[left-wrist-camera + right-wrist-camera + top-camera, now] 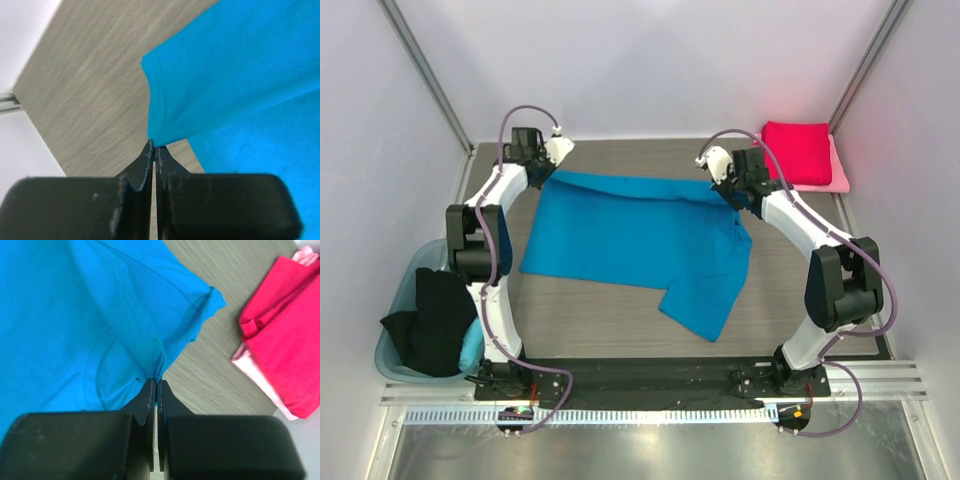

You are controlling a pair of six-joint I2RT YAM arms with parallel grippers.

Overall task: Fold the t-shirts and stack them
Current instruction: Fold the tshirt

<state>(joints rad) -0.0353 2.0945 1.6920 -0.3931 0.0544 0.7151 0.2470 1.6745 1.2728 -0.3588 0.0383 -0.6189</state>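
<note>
Blue t-shirt (pixel 630 240) is pinched at its far edge by outstretched left hand (pixel 154 146) and right hand (pixel 156 382).

The left gripper (pixel 154 148) and right gripper (pixel 156 386) have matt black plastic fingers, faintly speckled and scuffed at the edges. Pinched at their tips, the bright blue t-shirt (pixel 240 75) is soft matt cloth with a stitched hem. Beneath it the table (pixel 90 100) has a matt grey wood-grain surface. Right of the right gripper, the crimson t-shirt (pixel 285 335) and pale pink t-shirt (pixel 247 365) are equally dull, soft cloth.
</note>
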